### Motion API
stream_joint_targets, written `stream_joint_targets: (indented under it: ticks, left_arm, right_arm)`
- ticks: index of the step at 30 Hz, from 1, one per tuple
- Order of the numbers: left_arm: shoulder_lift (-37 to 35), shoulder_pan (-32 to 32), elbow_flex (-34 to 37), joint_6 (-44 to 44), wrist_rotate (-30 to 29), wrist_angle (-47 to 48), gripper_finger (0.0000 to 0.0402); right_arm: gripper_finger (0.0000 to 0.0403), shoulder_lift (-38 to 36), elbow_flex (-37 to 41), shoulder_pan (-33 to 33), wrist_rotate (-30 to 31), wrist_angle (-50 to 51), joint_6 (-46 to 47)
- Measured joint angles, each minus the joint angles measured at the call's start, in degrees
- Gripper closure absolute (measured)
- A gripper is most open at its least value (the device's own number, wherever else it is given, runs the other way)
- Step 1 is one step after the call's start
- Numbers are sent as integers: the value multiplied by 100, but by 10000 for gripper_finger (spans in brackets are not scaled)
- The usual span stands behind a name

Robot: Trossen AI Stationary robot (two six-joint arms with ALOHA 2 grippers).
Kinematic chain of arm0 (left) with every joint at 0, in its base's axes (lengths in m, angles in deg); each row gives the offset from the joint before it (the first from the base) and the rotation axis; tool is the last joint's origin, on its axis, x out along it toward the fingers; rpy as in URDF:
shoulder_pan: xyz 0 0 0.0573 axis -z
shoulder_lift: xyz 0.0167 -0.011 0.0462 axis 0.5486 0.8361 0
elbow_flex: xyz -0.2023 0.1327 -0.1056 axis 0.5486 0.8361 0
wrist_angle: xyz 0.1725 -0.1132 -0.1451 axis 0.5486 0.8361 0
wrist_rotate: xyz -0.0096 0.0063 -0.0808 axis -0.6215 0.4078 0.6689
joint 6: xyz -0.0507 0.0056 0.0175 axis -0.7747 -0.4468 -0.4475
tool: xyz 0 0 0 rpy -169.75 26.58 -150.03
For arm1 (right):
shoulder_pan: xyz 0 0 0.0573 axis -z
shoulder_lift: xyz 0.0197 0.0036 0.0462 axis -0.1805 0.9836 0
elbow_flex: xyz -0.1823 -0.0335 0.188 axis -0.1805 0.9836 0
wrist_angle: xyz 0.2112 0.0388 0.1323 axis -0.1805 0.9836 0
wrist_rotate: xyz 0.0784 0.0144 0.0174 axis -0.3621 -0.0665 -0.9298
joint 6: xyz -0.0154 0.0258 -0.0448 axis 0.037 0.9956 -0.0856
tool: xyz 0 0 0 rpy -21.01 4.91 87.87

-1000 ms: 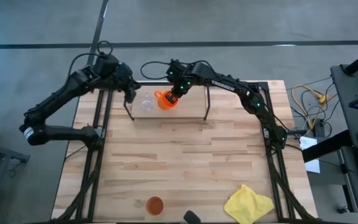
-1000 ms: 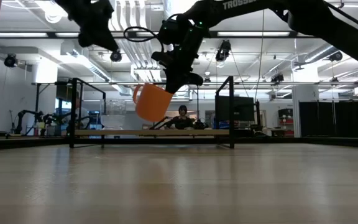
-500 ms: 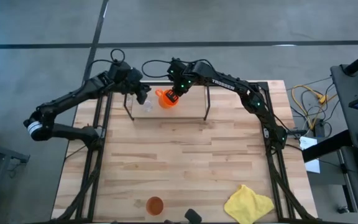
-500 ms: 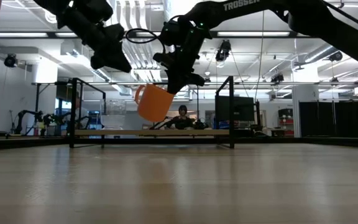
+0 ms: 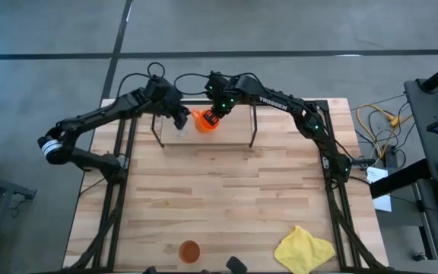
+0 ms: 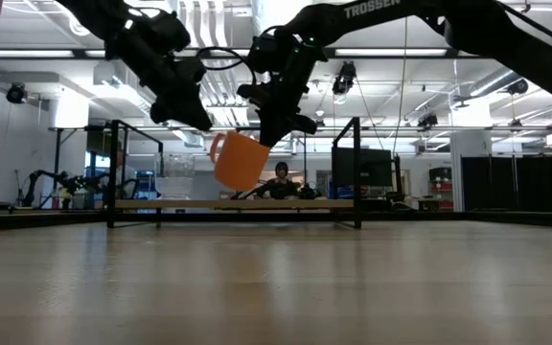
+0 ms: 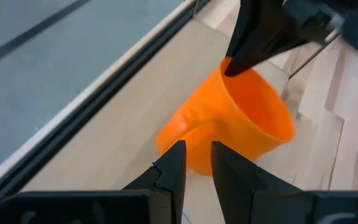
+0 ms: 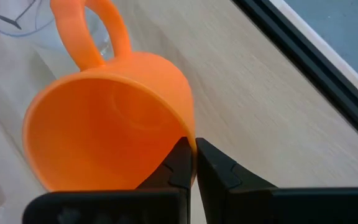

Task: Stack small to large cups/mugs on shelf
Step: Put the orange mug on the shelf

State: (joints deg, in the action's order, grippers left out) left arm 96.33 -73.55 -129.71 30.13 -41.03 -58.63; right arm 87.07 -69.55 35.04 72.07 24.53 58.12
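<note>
Up at the far edge of the bench, the right claw pinches the rim of the orange mug, one finger inside the mouth and one outside, and holds it tilted in the air over the black wire shelf. Seen from the low camera, the mug hangs clear of the shelf's board, handle toward the left arm. The left claw sits just beside the mug's handle, its fingers narrowly parted with nothing between them. Beneath it on the shelf stands the tiny clear glass. Well apart, at the near bench edge, the terracotta tumbler stands upright, a yellow cloth lying off to its side.
</note>
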Motion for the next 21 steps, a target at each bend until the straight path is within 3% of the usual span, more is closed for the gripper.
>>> stream_joint_targets:
  ticks: [13, 21]
  left_arm:
    - [331, 70, 2, 7, 2, -282, 340]
    - [324, 70, -4, 476, 3, -356, 340]
  right_arm:
    - [394, -2, 28, -50, -307, 68, 65]
    - [394, -2, 43, -68, -332, 311, 37]
